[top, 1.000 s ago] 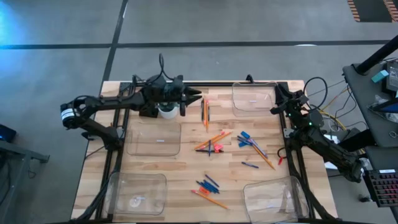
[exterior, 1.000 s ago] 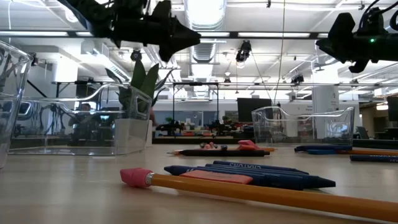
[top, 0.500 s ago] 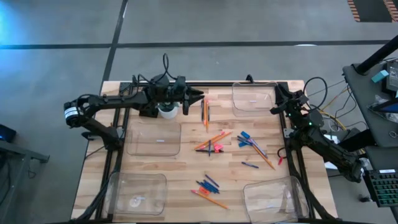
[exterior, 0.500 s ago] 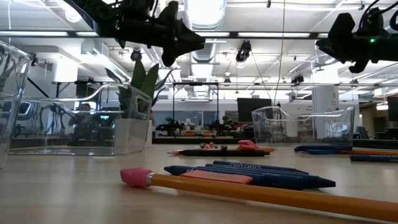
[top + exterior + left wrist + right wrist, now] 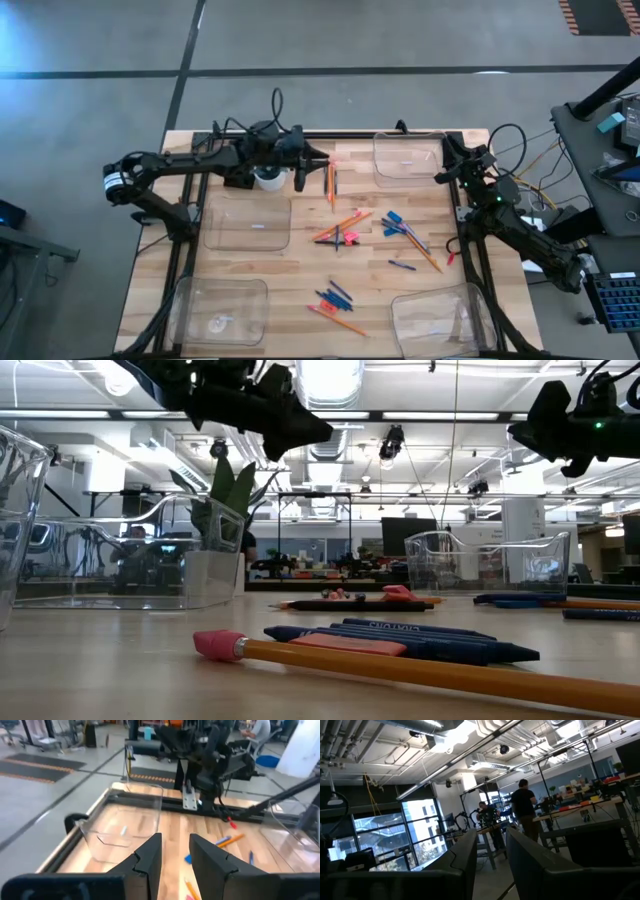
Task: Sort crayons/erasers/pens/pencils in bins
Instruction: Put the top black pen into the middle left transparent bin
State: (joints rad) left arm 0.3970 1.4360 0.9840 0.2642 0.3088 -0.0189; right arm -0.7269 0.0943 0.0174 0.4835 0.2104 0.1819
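Left claw advanced toward far-edge pencils, fingers slightly parted, empty (right claw likewise, parked). Risk: pencils nudged, rolled off worktop.

Four clear bins around scattered pencils, erasers.

Two dark arms, black cables, seemingly a green light.

A wooden table carries four bins and scattered pencils.
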